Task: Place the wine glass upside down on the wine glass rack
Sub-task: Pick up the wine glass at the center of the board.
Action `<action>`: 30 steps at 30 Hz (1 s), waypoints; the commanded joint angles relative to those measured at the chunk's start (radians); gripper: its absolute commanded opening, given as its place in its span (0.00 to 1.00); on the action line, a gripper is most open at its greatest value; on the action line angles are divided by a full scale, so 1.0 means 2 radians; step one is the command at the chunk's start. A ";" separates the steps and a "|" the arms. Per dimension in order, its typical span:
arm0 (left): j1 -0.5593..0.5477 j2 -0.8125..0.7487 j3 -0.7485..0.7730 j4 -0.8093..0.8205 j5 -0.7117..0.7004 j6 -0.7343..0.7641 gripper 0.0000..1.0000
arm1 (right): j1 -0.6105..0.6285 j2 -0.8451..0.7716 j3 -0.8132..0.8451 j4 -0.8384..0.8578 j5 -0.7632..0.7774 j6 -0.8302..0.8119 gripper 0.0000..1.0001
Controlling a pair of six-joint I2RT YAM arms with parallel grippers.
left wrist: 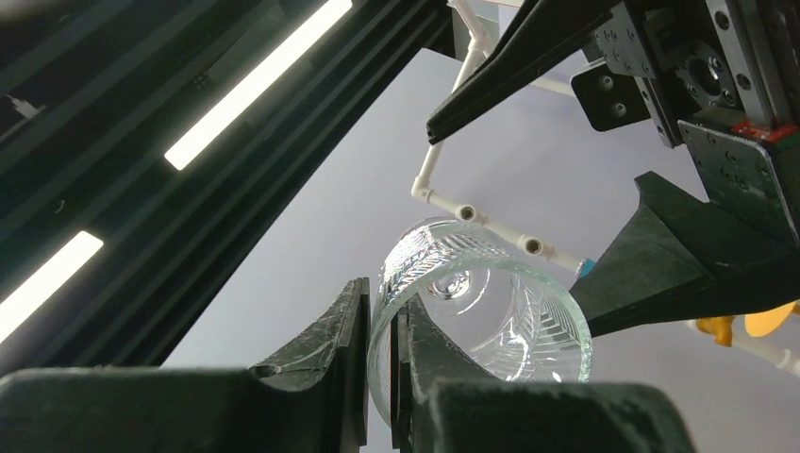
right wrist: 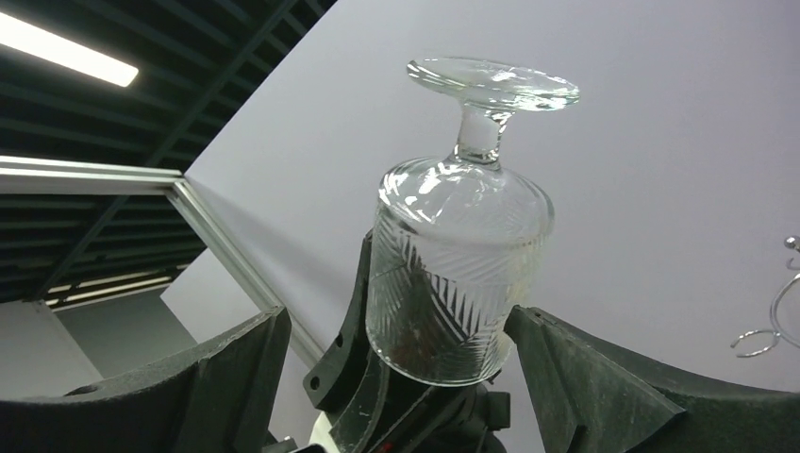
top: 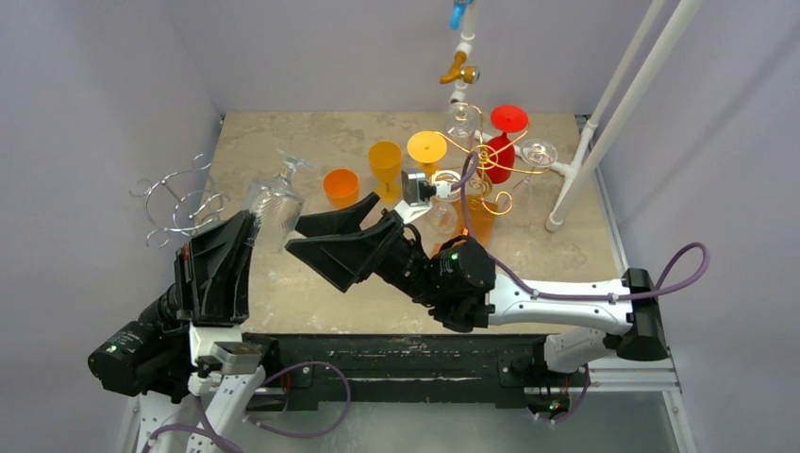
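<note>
Top external view shows the wine glass (top: 274, 200) held upside down above the left part of the table (top: 311, 307), with its foot uppermost. The left gripper (top: 249, 223) is clamped on it. In the left wrist view its two fingers pinch the wall of the bowl at the rim, one pad outside and the other seemingly inside. The right gripper (top: 295, 236) stands wide apart just beside the glass. In the right wrist view its fingers flank the bowl on either side without touching it. The glass is clear, with a short thick stem, a round flat foot and a straight-sided bowl cut with a feather-like pattern of slanting lines. An orange cup (top: 341, 187) stands on the table near it, to the right.
</note>
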 commanded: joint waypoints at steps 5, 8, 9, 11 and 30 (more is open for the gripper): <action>0.016 0.001 0.008 0.063 0.027 -0.032 0.00 | -0.013 0.036 0.059 0.018 -0.029 -0.005 0.99; 0.017 0.000 0.006 0.064 0.029 -0.034 0.00 | -0.016 0.044 0.068 0.018 -0.031 0.000 0.99; 0.017 -0.001 0.005 0.064 0.029 -0.034 0.00 | -0.017 0.045 0.068 0.019 -0.029 0.000 0.99; 0.017 -0.001 0.003 0.068 0.029 -0.039 0.00 | -0.020 0.049 0.068 0.031 -0.029 0.006 0.99; 0.023 -0.006 0.000 -0.023 0.039 0.016 0.00 | -0.042 0.053 0.060 0.060 -0.096 0.062 0.58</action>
